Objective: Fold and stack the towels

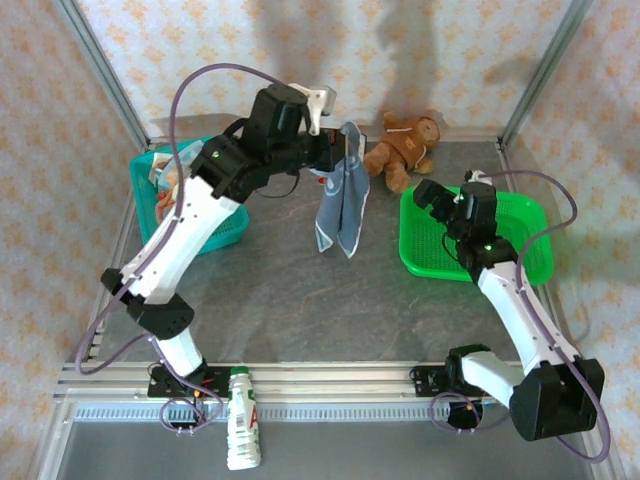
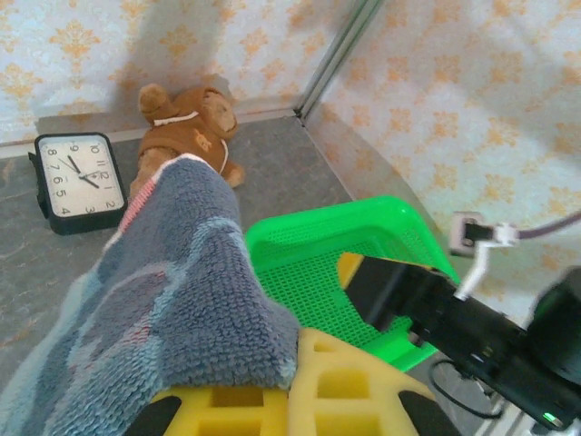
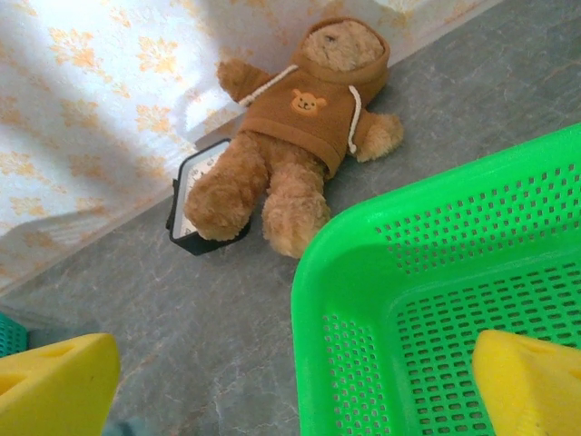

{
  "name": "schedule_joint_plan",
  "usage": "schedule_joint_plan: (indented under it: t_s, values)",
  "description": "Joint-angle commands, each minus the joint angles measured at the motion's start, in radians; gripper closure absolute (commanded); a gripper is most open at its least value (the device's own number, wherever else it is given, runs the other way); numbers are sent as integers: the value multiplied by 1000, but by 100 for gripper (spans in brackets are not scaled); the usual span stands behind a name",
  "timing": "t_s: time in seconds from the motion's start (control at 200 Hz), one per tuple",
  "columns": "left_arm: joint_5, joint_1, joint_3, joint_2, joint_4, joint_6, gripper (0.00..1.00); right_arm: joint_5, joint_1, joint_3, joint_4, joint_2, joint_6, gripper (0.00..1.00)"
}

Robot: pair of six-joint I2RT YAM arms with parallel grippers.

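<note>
My left claw (image 1: 343, 150) is pinched shut on the top of the blue-grey towel (image 1: 340, 205), which hangs straight down over the back of the bench (image 1: 300, 290), and my right claw (image 1: 432, 197), spread wide, sits near at the towel's 3 o'clock, closest to its loose end.

Table (image 1: 280, 300): bear (image 1: 404, 148), clock (image 2: 77, 179), green basket (image 1: 530, 215), maybe bottle (image 1: 241, 432)

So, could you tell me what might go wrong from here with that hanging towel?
The towel dangles bunched from the shut left gripper, so it may land crumpled rather than flat. It hangs close to the teddy bear, so a swing could nudge that. The open right gripper, over the green basket, could tangle reaching in.
</note>
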Motion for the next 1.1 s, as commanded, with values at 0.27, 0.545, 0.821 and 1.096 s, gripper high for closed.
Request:
schedule_joint_plan:
  t_s: [0.27,0.545,0.821,1.096]
  values:
    - [42,179,-4,60,-75,58,100,-36,6,61,23,59,5,1]
    - [41,391,109,429,-40,157,31,-34,36,71,-43,38,-16,1]
    - [-1,398,-192,293,47,81,0,44,128,78,-92,56,-42,1]
    - [-51,326,-769,-66,223,-70,0,97,290,99,-121,160,-58,10]
